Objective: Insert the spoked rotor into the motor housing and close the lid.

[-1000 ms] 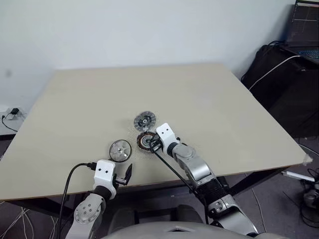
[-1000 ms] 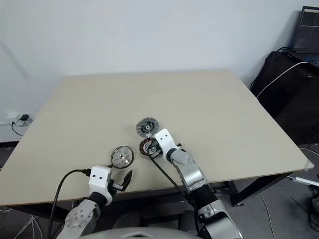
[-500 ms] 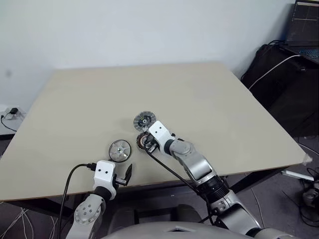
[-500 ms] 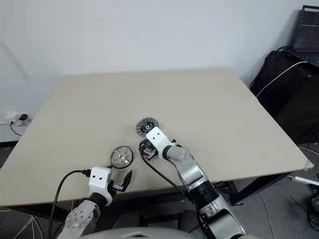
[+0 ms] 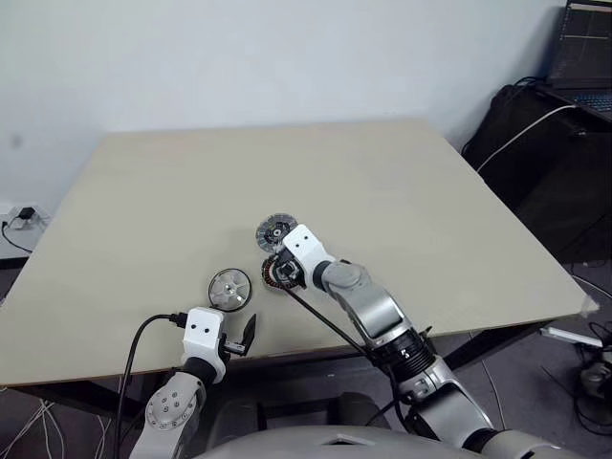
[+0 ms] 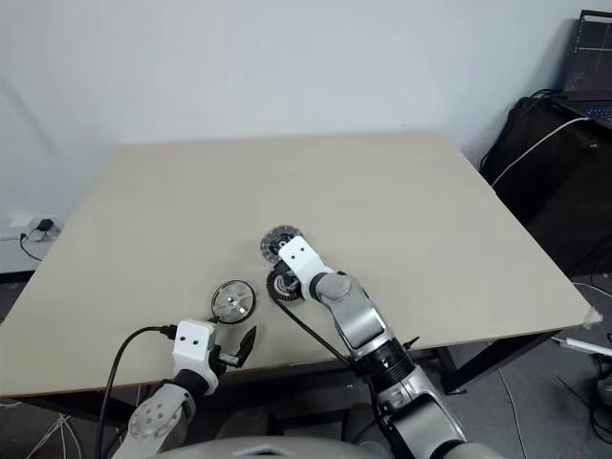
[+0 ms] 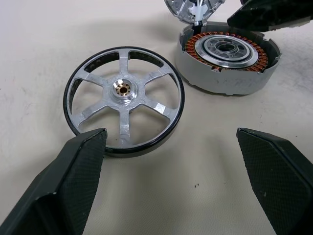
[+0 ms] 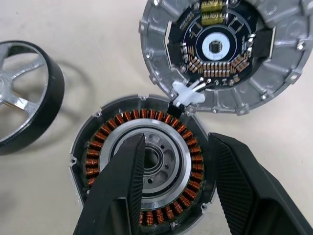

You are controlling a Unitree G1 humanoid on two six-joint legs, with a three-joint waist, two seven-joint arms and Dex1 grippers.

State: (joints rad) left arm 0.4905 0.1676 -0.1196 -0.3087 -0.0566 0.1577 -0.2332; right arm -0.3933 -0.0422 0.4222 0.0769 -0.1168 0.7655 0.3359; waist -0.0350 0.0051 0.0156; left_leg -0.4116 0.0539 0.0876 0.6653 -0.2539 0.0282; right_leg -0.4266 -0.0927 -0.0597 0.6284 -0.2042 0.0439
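directly under the parted right fingers (image 8: 168, 191) sits the motor housing (image 8: 142, 169); left fingers (image 7: 171, 181) spread wide.

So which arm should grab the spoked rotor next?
Left. The left gripper is open and faces the spoked rotor lying just ahead of it, while the right gripper hangs over the motor housing.

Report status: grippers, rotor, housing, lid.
Left gripper open, empty, near rotor. Right gripper open over housing, holding nothing. Rotor not in, lid off beside housing. Nothing blocking.
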